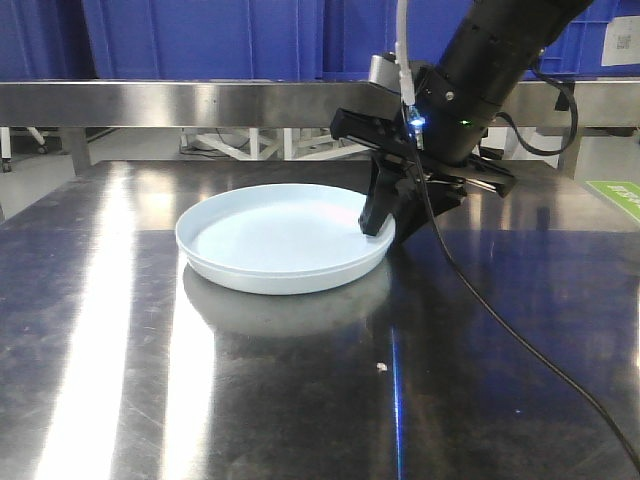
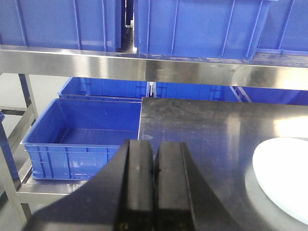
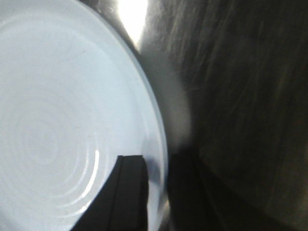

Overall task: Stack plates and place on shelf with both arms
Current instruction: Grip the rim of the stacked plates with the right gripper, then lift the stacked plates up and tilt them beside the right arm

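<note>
Crockery like this plate [image 1: 270, 245] I judge to be stiff, glossy and slippery. It looks light enough for one arm, yet apt to chip if it knocks against steel. The rim seems the only sensible hold: one finger inside the low upturned wall, one outside, pinching firmly and lifting level. It is a large, round, shallow dish, plain white with a faint bluish cast under these lights. Faint concentric rings show on its floor from my right wrist. I make out only one dish; whether a second sits nested beneath it I cannot tell. It lies flat about the middle of the dark reflective tabletop [image 1: 300, 400], its mirror image just below it.

My right claw [image 1: 388, 232] is at the plate's right edge, set narrow and astride the rim. One finger is over the dish floor and the other just outside, above the steel. A sliver of white shows between the inner finger and the rim, so I cannot tell whether the pads grip.

My left claw [image 2: 154, 154] is pressed together with nothing between its fingers, well apart from the dish, over the tabletop's left part.

Beyond the tabletop runs the flat steel rail of the shelf [image 1: 200, 100], with blue crates [image 1: 200, 35] above it.
</note>
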Tool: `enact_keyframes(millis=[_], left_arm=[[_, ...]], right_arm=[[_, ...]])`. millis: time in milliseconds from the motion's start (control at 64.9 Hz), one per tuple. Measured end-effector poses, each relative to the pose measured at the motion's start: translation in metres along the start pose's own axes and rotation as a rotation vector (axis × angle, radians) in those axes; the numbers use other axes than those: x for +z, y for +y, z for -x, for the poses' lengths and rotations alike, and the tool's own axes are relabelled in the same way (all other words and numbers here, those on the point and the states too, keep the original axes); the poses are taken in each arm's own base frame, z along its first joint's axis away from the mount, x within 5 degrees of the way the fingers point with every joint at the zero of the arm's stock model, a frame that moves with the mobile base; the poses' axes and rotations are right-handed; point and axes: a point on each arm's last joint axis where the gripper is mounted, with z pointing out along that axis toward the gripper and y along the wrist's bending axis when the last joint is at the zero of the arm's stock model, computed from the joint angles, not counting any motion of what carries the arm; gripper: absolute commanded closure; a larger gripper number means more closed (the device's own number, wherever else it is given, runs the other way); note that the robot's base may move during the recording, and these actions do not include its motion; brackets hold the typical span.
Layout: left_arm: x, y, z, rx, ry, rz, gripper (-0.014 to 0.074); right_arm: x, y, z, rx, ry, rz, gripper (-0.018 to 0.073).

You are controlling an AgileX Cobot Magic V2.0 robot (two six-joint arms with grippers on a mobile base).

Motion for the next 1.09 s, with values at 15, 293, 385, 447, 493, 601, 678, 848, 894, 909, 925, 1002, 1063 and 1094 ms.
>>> enact_keyframes(millis=[15,293,385,447,493,601,678,848,894,909,925,1002,1063,1094], left_arm=[[0.0,0.0,0.0,0.0,0.0,0.0,0.0514],[0.0,0.0,0.0,0.0,0.0,0.0,0.0514],[0.0,0.0,0.0,0.0,0.0,0.0,0.0514],[0.0,0.0,0.0,0.0,0.0,0.0,0.0514],[0.0,0.0,0.0,0.0,0.0,0.0,0.0514],[0.0,0.0,0.0,0.0,0.0,0.0,0.0514],[0.0,0.0,0.0,0.0,0.0,0.0,0.0514],[0.0,0.0,0.0,0.0,0.0,0.0,0.0514],[0.0,0.0,0.0,0.0,0.0,0.0,0.0514],[0.0,0.0,0.0,0.0,0.0,0.0,0.0514],[0.0,0.0,0.0,0.0,0.0,0.0,0.0514],[0.0,0.0,0.0,0.0,0.0,0.0,0.0514],[0.0,0.0,0.0,0.0,0.0,0.0,0.0514],[0.0,0.0,0.0,0.0,0.0,0.0,0.0514]], right_arm=[[0.0,0.0,0.0,0.002,0.0,0.0,0.0412],[-0.002,0.001,0.001,0.022,-0.009,0.002,0.051],[-0.009,0.003,0.002,0.015,-0.034,0.004,0.051],[-0.019,0.006,0.004,0.008,-0.072,0.009,0.051],[-0.031,0.007,0.007,0.005,-0.117,0.012,0.051],[-0.061,0.009,0.015,-0.015,-0.243,0.009,0.0511],[-0.08,0.007,0.019,-0.043,-0.326,-0.015,0.0511],[-0.113,-0.001,0.014,-0.107,-0.527,-0.085,0.0511],[-0.12,-0.006,0.008,-0.114,-0.58,-0.102,0.0511],[-0.122,-0.007,0.006,-0.115,-0.596,-0.107,0.0511],[-0.121,-0.01,0.002,-0.113,-0.612,-0.113,0.0511],[-0.133,-0.022,-0.012,-0.109,-0.693,-0.14,0.0511],[-0.139,-0.03,-0.027,-0.105,-0.742,-0.159,0.0511],[-0.142,-0.034,-0.034,-0.104,-0.759,-0.17,0.0511]])
